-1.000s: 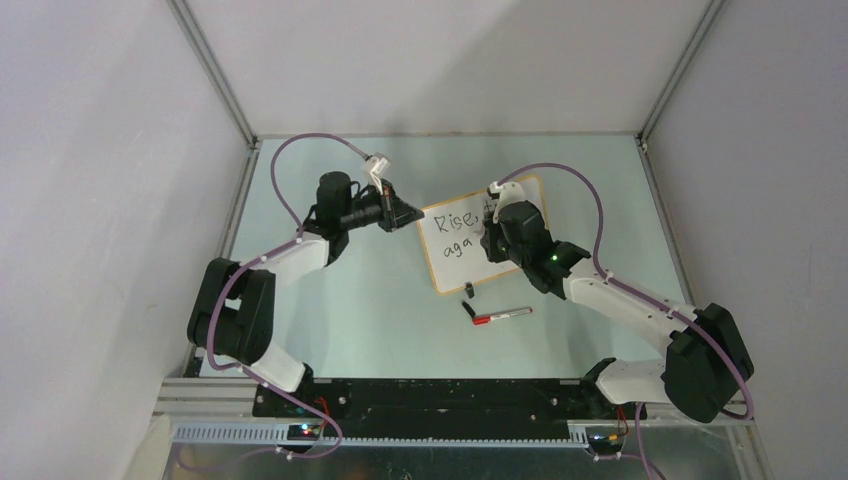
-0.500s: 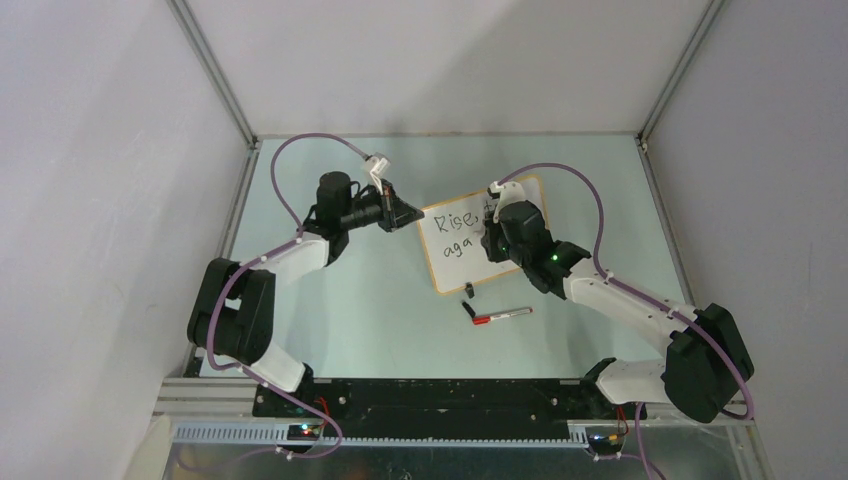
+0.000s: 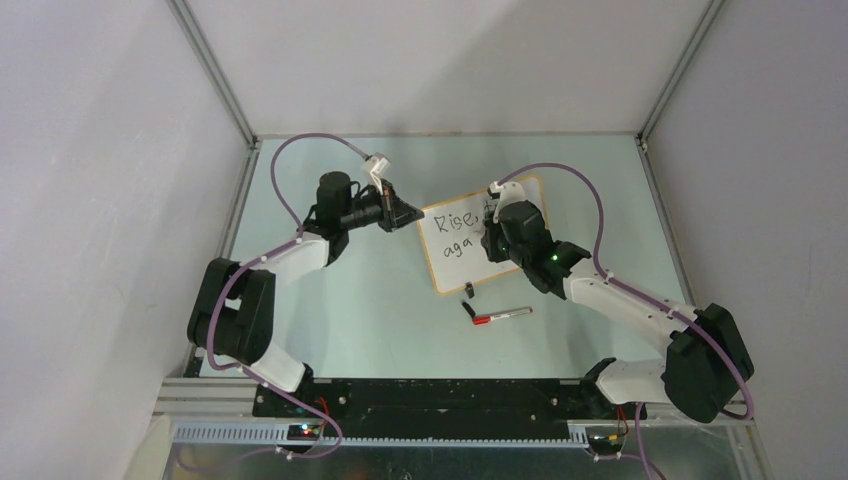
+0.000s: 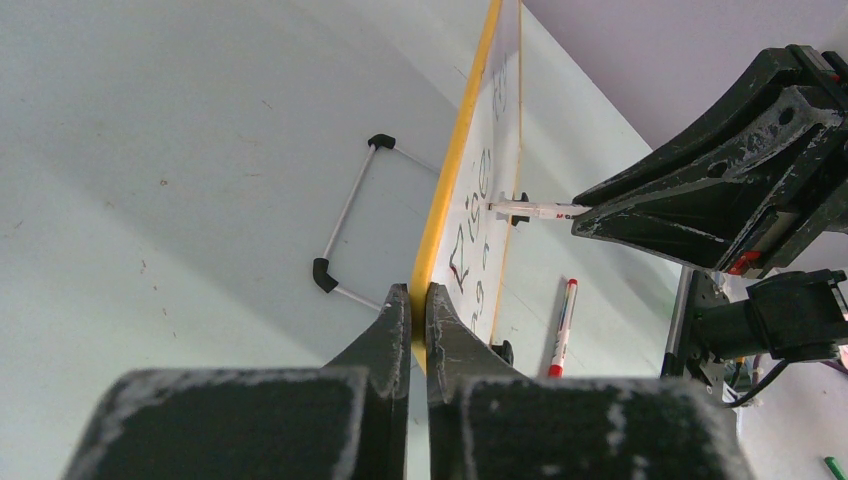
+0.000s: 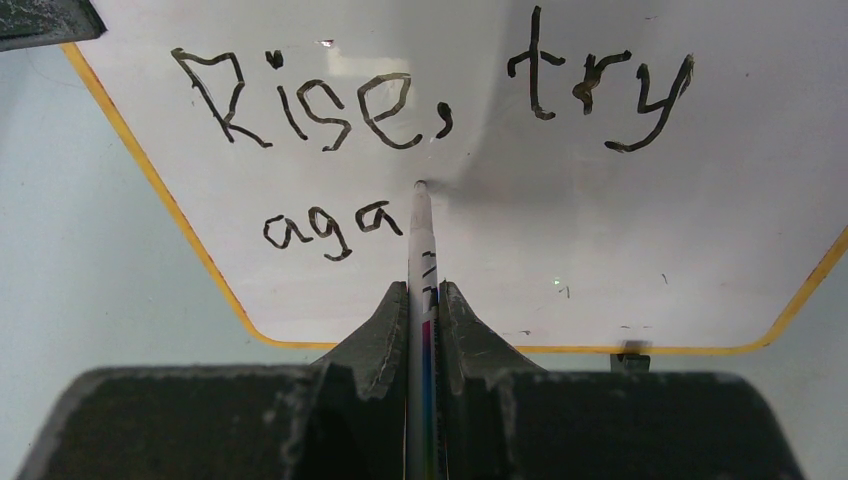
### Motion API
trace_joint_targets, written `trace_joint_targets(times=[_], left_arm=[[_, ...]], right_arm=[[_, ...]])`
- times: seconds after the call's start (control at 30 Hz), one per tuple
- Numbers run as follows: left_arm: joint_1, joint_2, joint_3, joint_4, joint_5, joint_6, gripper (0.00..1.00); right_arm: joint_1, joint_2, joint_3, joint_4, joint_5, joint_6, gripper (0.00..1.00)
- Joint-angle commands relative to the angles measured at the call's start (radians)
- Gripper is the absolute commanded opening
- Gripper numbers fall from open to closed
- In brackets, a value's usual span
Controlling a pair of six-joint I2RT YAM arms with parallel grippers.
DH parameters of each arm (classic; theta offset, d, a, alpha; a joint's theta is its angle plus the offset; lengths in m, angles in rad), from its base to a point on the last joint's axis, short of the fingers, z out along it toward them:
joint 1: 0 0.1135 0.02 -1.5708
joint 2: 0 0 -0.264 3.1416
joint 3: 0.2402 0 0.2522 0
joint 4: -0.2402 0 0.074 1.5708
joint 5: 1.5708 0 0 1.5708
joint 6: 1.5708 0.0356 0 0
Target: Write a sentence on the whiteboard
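The whiteboard (image 3: 455, 262) with an orange frame stands tilted at mid-table; it also shows in the right wrist view (image 5: 560, 230) and edge-on in the left wrist view (image 4: 452, 190). The sentence (image 5: 400, 110) reads "Rise, try" with "aga" (image 5: 330, 226) below. My left gripper (image 4: 420, 300) is shut on the board's left frame edge; in the top view it is at the board's left edge (image 3: 412, 216). My right gripper (image 5: 424, 300) is shut on a white marker (image 5: 421, 240), its tip at the board just right of "aga". In the top view the right gripper (image 3: 495, 238) covers the board's right part.
A red-capped marker (image 3: 503, 315) lies on the table in front of the board, with a small black cap (image 3: 468, 292) beside it. A wire stand (image 4: 350, 222) shows behind the board in the left wrist view. Enclosure walls ring the table.
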Motion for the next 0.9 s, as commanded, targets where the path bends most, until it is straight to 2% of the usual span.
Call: trace_joint_targets(times=[0.0, 0.33, 0.47, 0.67, 0.87], left_arm=[[-0.016, -0.014, 0.017, -0.040, -0.012, 0.049, 0.02], [-0.016, -0.018, 0.017, -0.041, -0.011, 0.049, 0.03], [-0.016, -0.020, 0.016, -0.041, -0.014, 0.049, 0.02], [-0.016, -0.020, 0.017, -0.042, -0.014, 0.048, 0.02], [-0.017, -0.020, 0.017, -0.044, -0.016, 0.047, 0.03]], right_arm=[[-0.009, -0.001, 0.029, 0.014, 0.061, 0.004, 0.00], [-0.011, -0.010, 0.029, 0.008, 0.066, 0.010, 0.00], [-0.008, -0.012, 0.028, 0.010, 0.024, 0.004, 0.00], [-0.002, -0.069, -0.003, 0.042, -0.047, -0.009, 0.00], [-0.004, -0.117, -0.038, 0.051, -0.037, -0.003, 0.00]])
